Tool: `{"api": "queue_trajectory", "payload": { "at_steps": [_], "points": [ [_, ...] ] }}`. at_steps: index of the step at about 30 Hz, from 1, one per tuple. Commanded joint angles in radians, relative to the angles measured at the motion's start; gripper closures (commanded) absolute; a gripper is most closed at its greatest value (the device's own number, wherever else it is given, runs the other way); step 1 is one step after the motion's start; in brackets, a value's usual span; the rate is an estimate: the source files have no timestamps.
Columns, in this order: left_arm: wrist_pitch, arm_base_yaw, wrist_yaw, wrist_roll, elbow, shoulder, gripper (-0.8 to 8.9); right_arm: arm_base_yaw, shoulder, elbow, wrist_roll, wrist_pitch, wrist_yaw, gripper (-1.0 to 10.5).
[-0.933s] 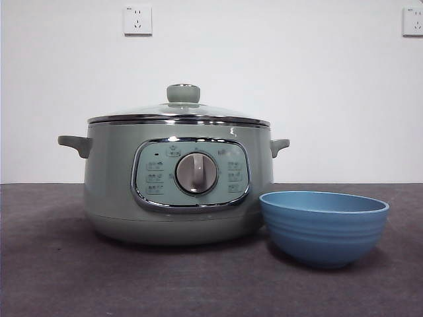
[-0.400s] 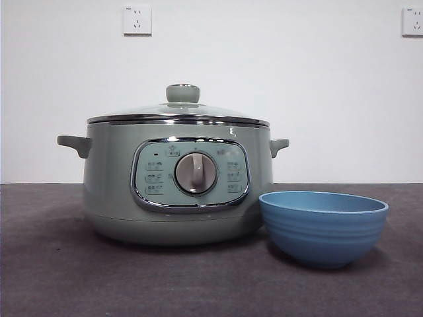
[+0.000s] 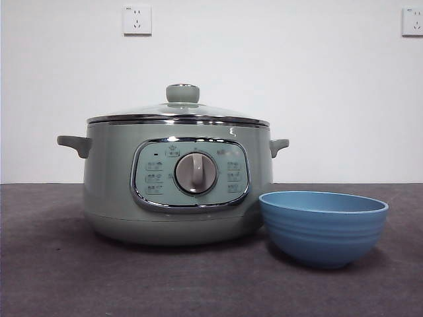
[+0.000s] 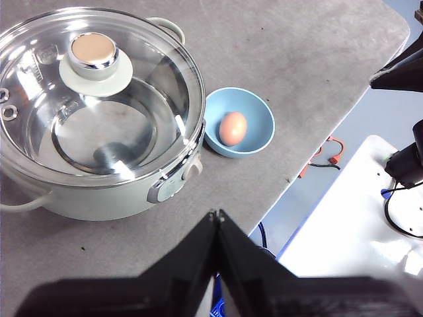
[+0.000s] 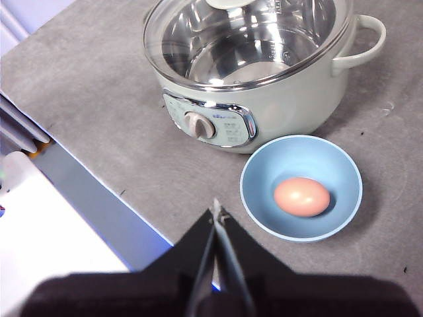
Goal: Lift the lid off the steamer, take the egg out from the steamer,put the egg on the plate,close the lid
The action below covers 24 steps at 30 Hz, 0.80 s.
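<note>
Glass lid (image 3: 178, 111) sits shut on the steamer (image 3: 112, 178); beside the steamer, the egg (image 5: 302, 197) rests in the plate (image 5: 259, 198). Both claws, left claw (image 4: 217, 214) and right claw (image 5: 216, 210), hang pinched closed, empty, work apparently done.

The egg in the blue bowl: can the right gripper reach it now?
Probably yes. The egg lies uncovered in the plate, beside the steamer, and nothing stands between it and the right gripper, whose jaws are shut.

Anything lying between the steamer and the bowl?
Nothing: in the right wrist view, only bare grey table shows between steamer and bowl, which holds the egg.
</note>
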Motion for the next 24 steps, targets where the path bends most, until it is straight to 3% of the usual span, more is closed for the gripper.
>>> {"api": "queue_trajectory", "payload": {
  "at_steps": [1, 11, 15, 18, 24],
  "points": [
    [0.006, -0.003, -0.001, 0.003, 0.001, 0.000, 8.18, 0.002, 0.000, -0.008, 0.006, 0.004, 0.002, 9.5],
    [0.006, -0.003, -0.002, 0.004, 0.001, 0.000, 8.18, 0.002, 0.000, -0.008, 0.006, 0.004, 0.002, 9.5],
    [0.064, 0.013, -0.108, 0.034, 0.000, -0.005, 8.17, 0.001, 0.000, -0.008, 0.006, 0.004, 0.002, 9.5],
    [0.206, 0.092, -0.177, 0.129, -0.005, -0.034, 8.17, 0.002, 0.000, -0.008, 0.006, 0.004, 0.002, 9.5],
    [0.583, 0.357, 0.022, 0.162, -0.121, -0.173, 8.17, 0.001, 0.000, -0.008, 0.006, 0.003, 0.002, 9.5]
  ]
}}
